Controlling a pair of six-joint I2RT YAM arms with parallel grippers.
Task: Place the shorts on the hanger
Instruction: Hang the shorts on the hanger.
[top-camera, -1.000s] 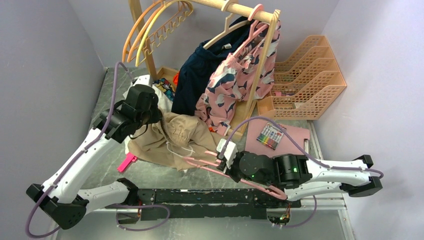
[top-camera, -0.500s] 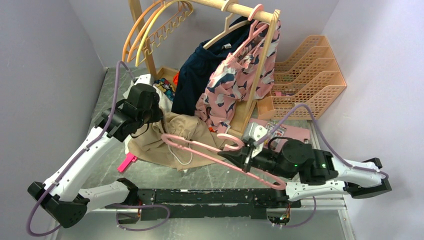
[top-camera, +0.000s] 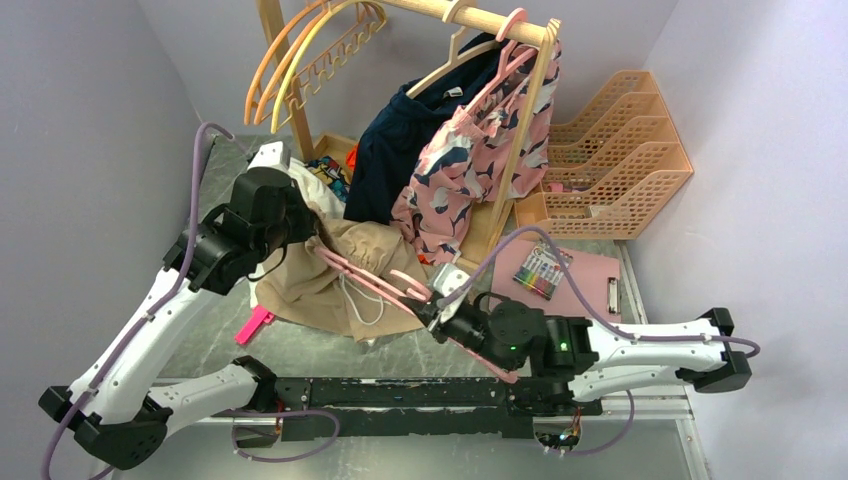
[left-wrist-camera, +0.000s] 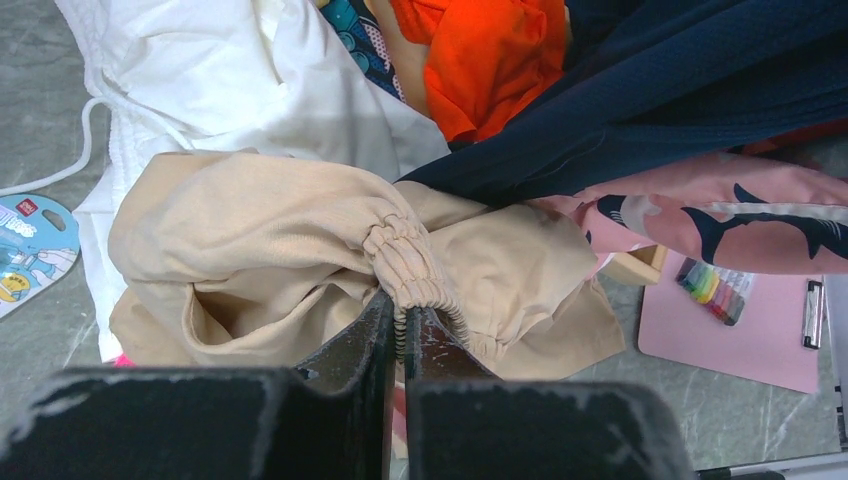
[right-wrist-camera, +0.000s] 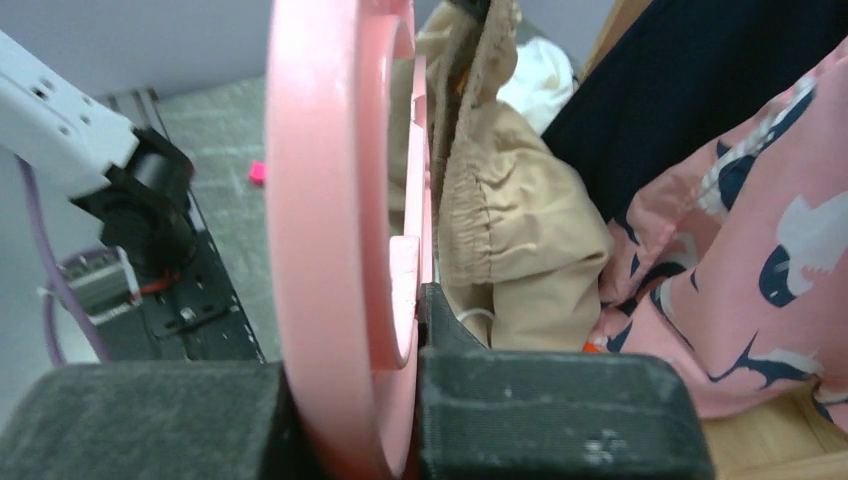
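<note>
Top external view: the left gripper (top-camera: 312, 238) is pinched shut on the waistband of the shorts (top-camera: 300, 290) heaped on the table (top-camera: 310, 345), and the right gripper (top-camera: 432, 312) clamps the hanger (top-camera: 375, 283), whose long bar points up-left from those fingers toward that waistband.

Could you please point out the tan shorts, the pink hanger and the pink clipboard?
shorts (left-wrist-camera: 250, 240): left wrist view, tan fabric beside the waistband.
hanger (right-wrist-camera: 325, 200): right wrist view, its near pink edge.
clipboard (top-camera: 600, 268): top external view, bare pink board.

The left pincer (left-wrist-camera: 398, 312) is clamped on the gathered waistband of the shorts (left-wrist-camera: 250, 240), near a navy garment (left-wrist-camera: 650, 110).
</note>
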